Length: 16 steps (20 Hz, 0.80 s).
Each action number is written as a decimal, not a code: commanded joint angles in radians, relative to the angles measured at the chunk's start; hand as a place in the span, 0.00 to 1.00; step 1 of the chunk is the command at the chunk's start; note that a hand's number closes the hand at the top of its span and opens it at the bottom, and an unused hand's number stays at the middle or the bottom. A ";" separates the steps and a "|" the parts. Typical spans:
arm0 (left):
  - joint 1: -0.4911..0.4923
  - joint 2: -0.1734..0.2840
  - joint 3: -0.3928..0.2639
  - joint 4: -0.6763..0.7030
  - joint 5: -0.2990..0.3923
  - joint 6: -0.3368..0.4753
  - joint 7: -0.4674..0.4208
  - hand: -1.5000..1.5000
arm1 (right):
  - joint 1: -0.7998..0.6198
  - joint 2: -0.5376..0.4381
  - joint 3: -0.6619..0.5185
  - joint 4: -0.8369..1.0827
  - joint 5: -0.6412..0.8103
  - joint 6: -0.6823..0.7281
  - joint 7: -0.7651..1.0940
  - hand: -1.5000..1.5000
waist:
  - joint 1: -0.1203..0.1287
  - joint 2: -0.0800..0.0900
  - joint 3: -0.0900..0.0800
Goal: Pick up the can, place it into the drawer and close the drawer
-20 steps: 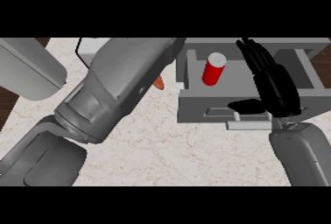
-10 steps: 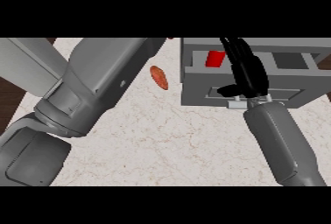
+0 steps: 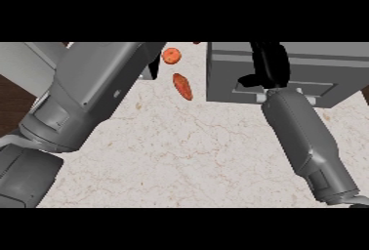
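The drawer (image 3: 288, 73) appeared shut with the can out of sight, the right hand (image 3: 268, 66) resting straight-fingered on its front, leaving nothing evident outstanding.

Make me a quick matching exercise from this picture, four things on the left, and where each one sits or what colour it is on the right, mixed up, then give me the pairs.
Things:
1. right hand
2. drawer
3. long orange vegetable
4. round orange vegetable

Descriptions:
A. grey box, front shut, no can showing
B. black, against the drawer's front
C. nearest the view's top edge, on the counter
D. lying on the marble just left of the drawer

Pairs: 1-B, 2-A, 3-D, 4-C
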 commanded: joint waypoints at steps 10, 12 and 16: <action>0.125 0.067 -0.025 -0.174 -0.022 -0.035 0.070 0.00 | -0.294 -0.030 -0.079 0.307 0.031 -0.105 -0.007 0.00 | 0.036 0.017 0.000; 0.156 0.063 -0.039 -0.224 -0.026 -0.022 0.080 0.00 | -0.306 -0.036 -0.101 0.315 0.007 -0.106 -0.023 0.00 | 0.065 0.015 0.000; 0.189 0.132 -0.026 -0.288 -0.013 -0.067 0.112 0.00 | -0.332 -0.046 -0.146 0.324 -0.047 -0.085 -0.075 0.00 | 0.064 0.010 0.000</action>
